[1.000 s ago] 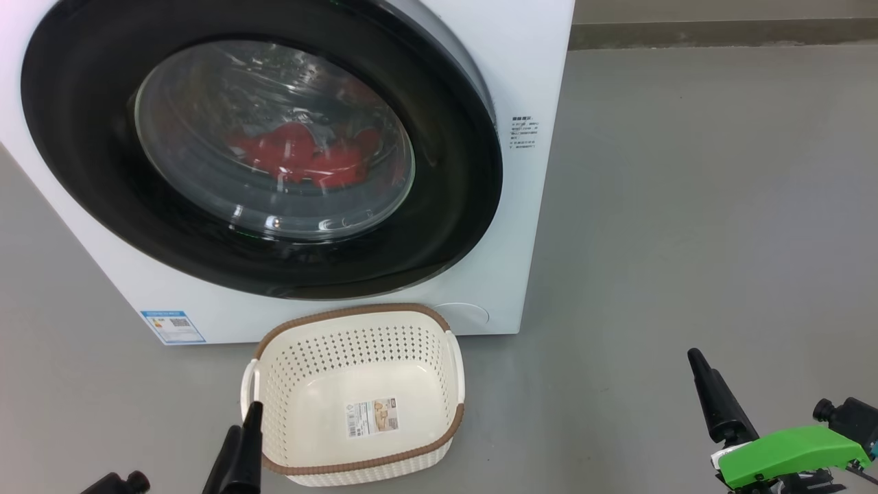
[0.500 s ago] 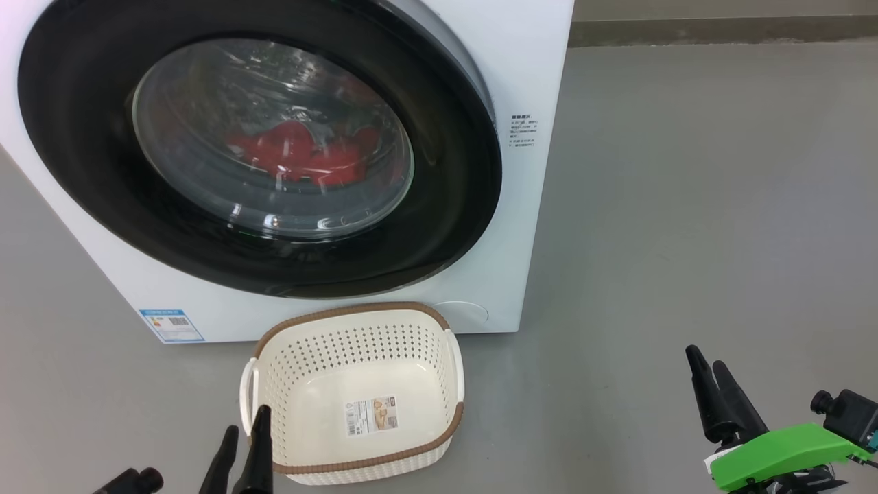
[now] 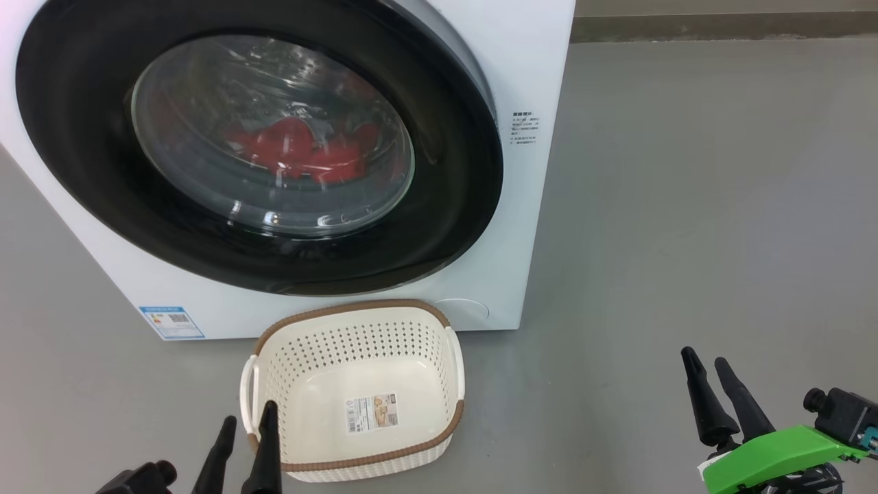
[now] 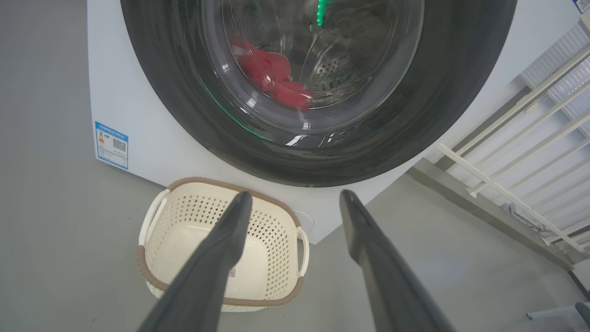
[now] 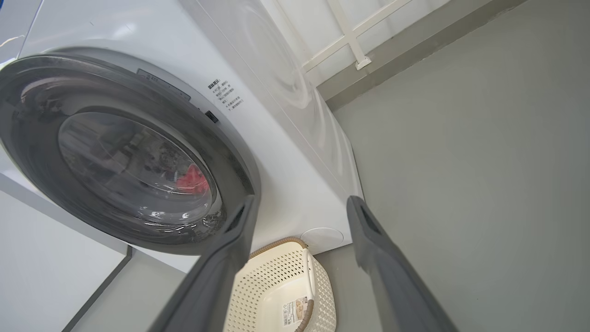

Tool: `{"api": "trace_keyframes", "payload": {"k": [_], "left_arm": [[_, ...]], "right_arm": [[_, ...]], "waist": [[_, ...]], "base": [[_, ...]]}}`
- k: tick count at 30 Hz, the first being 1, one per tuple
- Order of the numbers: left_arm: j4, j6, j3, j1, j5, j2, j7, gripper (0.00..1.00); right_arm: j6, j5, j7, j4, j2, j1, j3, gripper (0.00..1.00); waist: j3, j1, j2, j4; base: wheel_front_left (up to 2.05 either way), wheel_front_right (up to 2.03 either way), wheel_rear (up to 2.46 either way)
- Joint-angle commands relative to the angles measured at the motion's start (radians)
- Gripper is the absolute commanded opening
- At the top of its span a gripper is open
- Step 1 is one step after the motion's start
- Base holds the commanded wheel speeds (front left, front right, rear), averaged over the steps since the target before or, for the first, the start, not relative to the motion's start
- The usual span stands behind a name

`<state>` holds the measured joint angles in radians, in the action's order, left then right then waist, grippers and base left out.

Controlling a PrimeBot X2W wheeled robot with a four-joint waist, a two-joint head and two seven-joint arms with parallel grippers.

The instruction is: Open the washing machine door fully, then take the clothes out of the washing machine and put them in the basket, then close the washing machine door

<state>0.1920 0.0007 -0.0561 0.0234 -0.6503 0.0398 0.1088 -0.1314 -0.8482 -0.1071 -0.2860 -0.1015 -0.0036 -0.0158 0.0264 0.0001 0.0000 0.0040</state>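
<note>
The big round glass door with its shiny black rim (image 3: 446, 192) sits against the white washing machine (image 3: 535, 68), not swung open. It looks hard and slippery, so I'd hook its right edge. The left gripper (image 3: 250, 413) and right gripper (image 3: 703, 357) have fingers spread wide, holding nothing.

Grey, smooth floor (image 3: 686, 206), ending far off at a darker skirting strip (image 3: 720, 29). Standing on it at left, a white washer (image 3: 542, 68). Set upright on the floor just in front of the washer, a cream basket (image 3: 357, 307); cannot tell whether touching.
</note>
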Motion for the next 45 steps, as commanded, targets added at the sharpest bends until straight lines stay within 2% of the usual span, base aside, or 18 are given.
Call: {"api": "trace_keyframes", "payload": {"k": [1, 28, 45], "left_arm": [[-0.035, 0.008, 0.015, -0.004, 0.04, 0.01, 0.016, 1.0], [-0.065, 0.029, -0.002, 0.02, 0.35, 0.01, 0.093, 1.0], [-0.041, 0.027, 0.0, 0.028, 0.5, 0.01, 0.143, 1.0]], "right_arm": [[0.0, 0.034, -0.019, 0.025, -0.023, -0.006, -0.019, 1.0], [0.001, 0.291, -0.095, 0.008, -0.039, 0.016, -0.025, 1.0], [0.001, 0.45, -0.145, -0.01, -0.033, 0.039, 0.005, 1.0]], "waist": [[0.0, -0.0001, 0.0, 0.002], [0.005, -0.0001, 0.0, -0.005], [0.014, -0.0001, 0.0, -0.01]], "base": [[0.0, 0.0, 0.0], [0.0, 0.0, 0.0], [0.0, 0.0, 0.0]]}}
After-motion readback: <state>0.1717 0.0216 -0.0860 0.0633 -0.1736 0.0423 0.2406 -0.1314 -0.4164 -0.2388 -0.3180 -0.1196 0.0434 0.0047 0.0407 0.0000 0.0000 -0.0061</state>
